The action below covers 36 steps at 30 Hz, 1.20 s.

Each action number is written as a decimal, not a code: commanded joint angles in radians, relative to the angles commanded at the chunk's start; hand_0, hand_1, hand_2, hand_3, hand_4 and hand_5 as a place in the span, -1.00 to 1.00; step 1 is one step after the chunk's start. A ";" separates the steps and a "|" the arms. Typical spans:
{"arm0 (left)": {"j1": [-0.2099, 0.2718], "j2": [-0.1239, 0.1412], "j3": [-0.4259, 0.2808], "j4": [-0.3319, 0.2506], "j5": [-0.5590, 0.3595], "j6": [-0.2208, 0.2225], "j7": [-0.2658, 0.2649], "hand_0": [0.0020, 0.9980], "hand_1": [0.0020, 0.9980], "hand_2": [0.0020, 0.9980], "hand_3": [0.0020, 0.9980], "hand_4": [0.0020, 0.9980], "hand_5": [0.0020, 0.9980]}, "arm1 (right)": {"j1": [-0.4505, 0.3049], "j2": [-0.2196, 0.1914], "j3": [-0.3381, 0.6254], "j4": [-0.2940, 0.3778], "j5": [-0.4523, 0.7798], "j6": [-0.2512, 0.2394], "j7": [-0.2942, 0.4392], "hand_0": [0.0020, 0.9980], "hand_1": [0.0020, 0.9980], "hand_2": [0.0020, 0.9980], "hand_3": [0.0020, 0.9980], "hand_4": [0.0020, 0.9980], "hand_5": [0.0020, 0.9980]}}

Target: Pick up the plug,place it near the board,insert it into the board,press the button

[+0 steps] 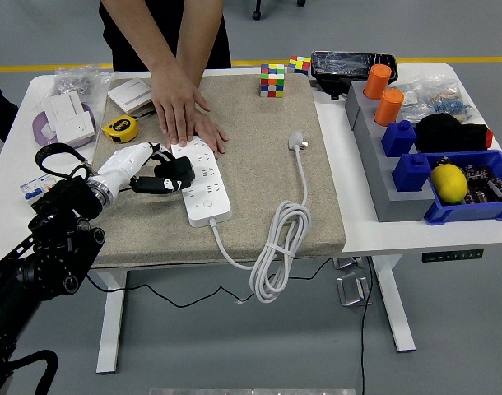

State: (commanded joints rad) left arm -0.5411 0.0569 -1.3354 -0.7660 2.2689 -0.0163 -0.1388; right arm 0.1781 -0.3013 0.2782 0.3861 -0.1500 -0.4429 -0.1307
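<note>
A white power strip [203,183] lies on the beige mat [259,164], its cord coiled toward the table's front. My left hand [148,174], white with black fingers, is shut on a black plug [174,172], which sits at the strip's left edge, touching or just over its sockets. A person at the far side presses both hands [183,111] flat on the strip's far end. The strip's own white plug [296,141] lies loose on the mat to the right. My right arm is out of view.
A yellow tape measure [119,127], white sockets [70,115] and a wall switch [132,95] lie at the far left. Two colour cubes [272,80] stand at the back. Grey racks with orange cups [384,95] and blue bins [473,193] fill the right side.
</note>
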 joint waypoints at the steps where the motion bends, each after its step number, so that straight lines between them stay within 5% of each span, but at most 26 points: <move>1: 0.000 0.000 0.000 0.001 0.000 0.003 -0.001 0.53 0.52 0.26 0.16 0.97 -0.03 | 0.000 0.000 0.000 0.000 0.000 0.000 0.000 0.67 0.52 0.49 0.56 1.00 1.00; 3: 0.001 0.000 0.000 0.002 0.000 0.013 -0.004 0.53 0.52 0.26 0.16 0.97 -0.03 | 0.000 0.000 0.000 0.000 0.000 0.000 0.000 0.67 0.52 0.49 0.56 1.00 1.00; 4: 0.000 0.000 0.000 0.004 0.000 0.017 -0.005 0.48 0.43 0.07 0.03 0.71 -0.32 | 0.000 0.000 -0.001 0.000 0.000 0.000 0.000 0.67 0.52 0.49 0.55 1.00 1.00; 22: 0.005 -0.002 -0.002 0.019 0.000 0.055 -0.018 0.37 0.32 0.03 0.01 0.55 -0.43 | -0.003 -0.001 -0.007 0.001 0.001 0.000 0.000 0.67 0.52 0.49 0.55 1.00 1.00; 23: 0.006 -0.002 -0.001 0.019 0.000 0.056 -0.019 0.27 0.11 -0.01 0.00 0.38 -0.54 | -0.003 -0.001 -0.007 0.001 0.001 0.000 0.000 0.67 0.52 0.49 0.55 1.00 1.00; 28: 0.006 -0.002 -0.002 0.018 0.000 0.065 -0.024 0.27 0.11 -0.01 0.00 0.38 -0.54 | -0.003 -0.001 -0.007 0.001 0.001 -0.001 -0.001 0.67 0.52 0.49 0.55 1.00 1.00; 29: 0.005 -0.002 -0.002 0.017 0.000 0.066 -0.025 0.22 0.07 -0.01 0.03 0.12 -0.80 | -0.003 -0.001 -0.007 0.001 0.001 0.000 -0.001 0.67 0.52 0.49 0.55 1.00 1.00; 36: 0.005 0.000 -0.002 0.010 0.000 0.063 -0.030 0.21 0.08 -0.01 0.02 0.05 -0.89 | -0.001 0.000 -0.002 0.001 0.001 -0.001 -0.001 0.67 0.52 0.49 0.55 1.00 1.00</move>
State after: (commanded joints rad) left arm -0.5360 0.0571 -1.3376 -0.7559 2.2689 0.0464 -0.1686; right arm 0.1766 -0.3016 0.2758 0.3872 -0.1486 -0.4436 -0.1314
